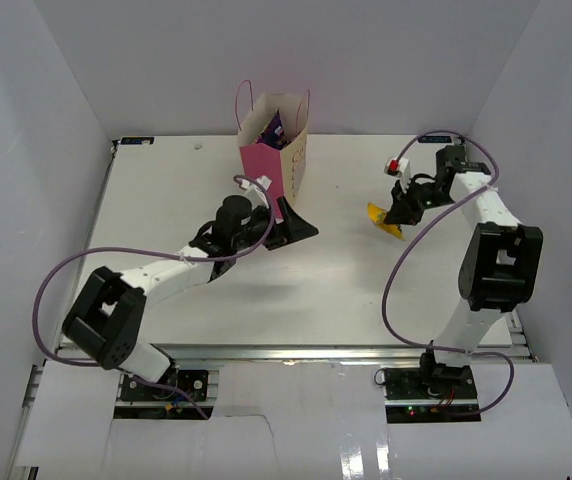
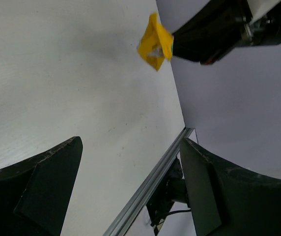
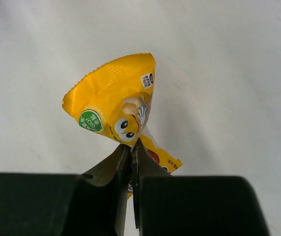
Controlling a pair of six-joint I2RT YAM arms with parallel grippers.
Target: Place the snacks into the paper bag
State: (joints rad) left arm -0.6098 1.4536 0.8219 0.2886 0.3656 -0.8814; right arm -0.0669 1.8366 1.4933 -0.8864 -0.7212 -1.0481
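My right gripper (image 1: 398, 214) (image 3: 131, 145) is shut on a yellow candy packet (image 3: 116, 106) (image 1: 383, 220) (image 2: 155, 43), which folds up between the fingers, at the right side of the table. The paper bag (image 1: 276, 150), cream with pink side panels and thin pink handles, stands upright at the back centre, and dark purple packets (image 1: 272, 128) show inside its mouth. My left gripper (image 1: 299, 222) (image 2: 130, 182) is open with nothing between its fingers, just in front of and to the right of the bag's base.
The white table (image 1: 326, 290) is walled in white on three sides. Its metal front rail (image 1: 296, 352) runs along the near edge, also the rail (image 2: 150, 184) seen between the left fingers.
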